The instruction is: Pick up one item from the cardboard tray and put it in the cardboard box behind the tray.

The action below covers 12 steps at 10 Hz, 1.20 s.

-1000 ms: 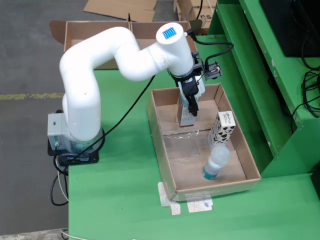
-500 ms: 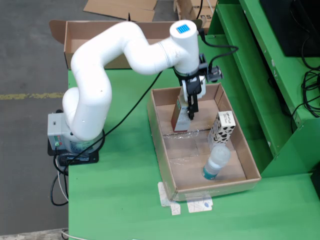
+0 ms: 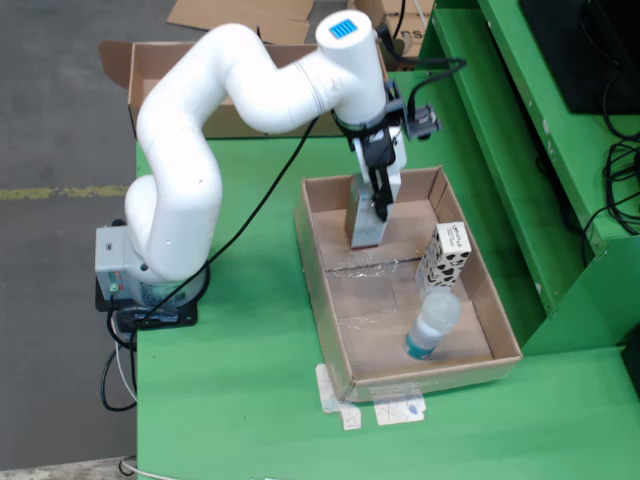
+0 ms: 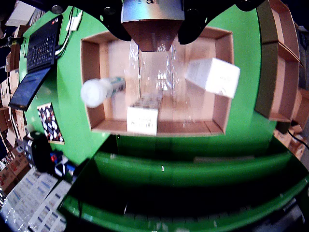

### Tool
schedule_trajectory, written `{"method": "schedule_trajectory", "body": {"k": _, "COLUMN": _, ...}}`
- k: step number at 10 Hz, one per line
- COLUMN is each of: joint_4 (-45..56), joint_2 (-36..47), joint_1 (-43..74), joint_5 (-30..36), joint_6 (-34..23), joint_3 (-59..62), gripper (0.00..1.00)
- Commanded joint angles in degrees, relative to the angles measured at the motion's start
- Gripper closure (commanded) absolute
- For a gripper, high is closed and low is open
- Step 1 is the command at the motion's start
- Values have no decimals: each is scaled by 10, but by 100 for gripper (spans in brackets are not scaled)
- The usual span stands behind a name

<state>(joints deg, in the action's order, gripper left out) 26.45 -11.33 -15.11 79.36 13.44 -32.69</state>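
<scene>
Fixed view: white arm (image 3: 190, 150) reaching over the green worktop (image 3: 240, 400) into the cardboard tray (image 3: 330, 330). End effector (image 3: 380, 208) down at a small grey-white carton (image 3: 364, 222) standing upright at the far end of the tray, dark fingers over its top right edge; clamped or merely touching, cannot tell from this view. Also in the tray: a black-and-white spotted carton (image 3: 443, 258) and a capped plastic bottle (image 3: 432, 322). Cardboard box (image 3: 150, 75) beyond the tray, largely hidden behind the arm.

Wrist view: tray seen from above, bottle (image 4: 99, 91) left, white carton (image 4: 213, 76) right, a third carton (image 4: 143, 118) near the lower wall. Fingertips visible at the top edge, one on each side of a carton held between them.

Judged light, stiff, smooth-sided, crushable if squeezed hard; best taken across two flat opposite faces near the top.
</scene>
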Motion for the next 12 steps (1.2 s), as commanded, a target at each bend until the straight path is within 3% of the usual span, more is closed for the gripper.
{"method": "schedule_trajectory", "body": {"k": 1, "joint_4": -20, "joint_2": 14, "joint_1": -11, "joint_5": -13, "joint_6": 5, "joint_3": 327, "gripper": 100}}
{"method": "schedule_trajectory", "body": {"k": 8, "joint_4": -14, "joint_2": 31, "joint_1": -62, "joint_5": -43, "joint_6": 9, "joint_3": 327, "gripper": 100}}
{"method": "schedule_trajectory", "body": {"k": 9, "joint_4": 2, "joint_2": 46, "joint_1": -145, "joint_5": -82, "joint_6": 12, "joint_3": 327, "gripper": 100}}
{"method": "schedule_trajectory", "body": {"k": 10, "joint_4": 2, "joint_2": 46, "joint_1": -145, "joint_5": -82, "joint_6": 12, "joint_3": 327, "gripper": 100}}
{"method": "schedule_trajectory", "body": {"k": 11, "joint_4": 88, "joint_2": 94, "joint_1": -324, "joint_5": -176, "joint_6": 64, "joint_3": 327, "gripper": 100}}
{"method": "schedule_trajectory", "body": {"k": 12, "joint_4": 127, "joint_2": 114, "joint_1": -403, "joint_5": -213, "joint_6": 92, "joint_3": 327, "gripper": 100}}
